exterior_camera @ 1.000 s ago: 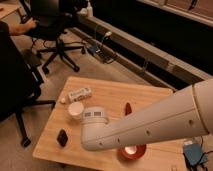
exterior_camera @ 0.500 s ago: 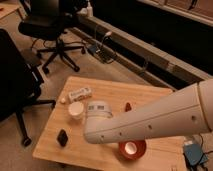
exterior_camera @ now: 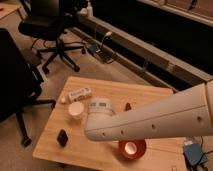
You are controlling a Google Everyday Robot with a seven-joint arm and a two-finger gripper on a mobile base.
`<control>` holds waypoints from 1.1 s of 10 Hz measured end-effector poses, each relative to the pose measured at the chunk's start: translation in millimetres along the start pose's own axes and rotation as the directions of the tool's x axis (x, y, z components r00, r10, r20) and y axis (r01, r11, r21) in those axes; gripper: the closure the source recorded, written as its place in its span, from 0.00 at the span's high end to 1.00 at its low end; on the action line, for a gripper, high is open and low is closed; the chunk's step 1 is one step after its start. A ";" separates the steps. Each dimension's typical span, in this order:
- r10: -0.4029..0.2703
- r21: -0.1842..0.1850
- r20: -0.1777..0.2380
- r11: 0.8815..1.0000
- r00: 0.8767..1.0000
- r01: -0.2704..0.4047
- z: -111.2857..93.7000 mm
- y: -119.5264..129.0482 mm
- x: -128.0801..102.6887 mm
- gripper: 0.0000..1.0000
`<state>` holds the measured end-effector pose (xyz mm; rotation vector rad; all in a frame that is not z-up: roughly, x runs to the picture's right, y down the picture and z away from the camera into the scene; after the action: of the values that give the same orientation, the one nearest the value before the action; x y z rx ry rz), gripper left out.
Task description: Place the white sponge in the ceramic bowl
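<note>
Camera view, the only one: the arm [exterior_camera: 155,120] reaches in from the right across the table [exterior_camera: 145,95], and its blunt near end hangs over the table's middle, just right of the cup [exterior_camera: 76,110]. The gripper cannot be seen; I judge it to sit under that near end, hidden by the arm, so whether it is apart, together or clamped on something cannot be told. Against the two earlier pictures, the arm's end has drifted a little to the right and up the picture, and the bowl [exterior_camera: 132,149] near the table's front edge, half covered a second ago, now shows almost whole with its white centre bare. Nothing lies in it, so the placing is not yet done. The sponge cannot be picked out anywhere on the bare wood; it is probably behind the arm or carried beneath it, which would fit a slow move toward the bowl, though that is a guess. Counted: one bowl, one cup, one white packet [exterior_camera: 80,93] behind the cup, one black block [exterior_camera: 62,137] near the left front corner, one small red thing [exterior_camera: 127,106] by the arm, one small pale scrap [exterior_camera: 63,100] left of the cup, and two office chairs, the far chair [exterior_camera: 55,25] and the near chair [exterior_camera: 15,85].
</note>
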<state>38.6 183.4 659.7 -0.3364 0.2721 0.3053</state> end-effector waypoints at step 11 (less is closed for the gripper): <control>0.009 -0.089 -0.024 0.996 1.000 -0.011 -20.0 26.6 -32.8 0.00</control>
<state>-4.6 192.1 644.2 -0.4265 0.2835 0.3238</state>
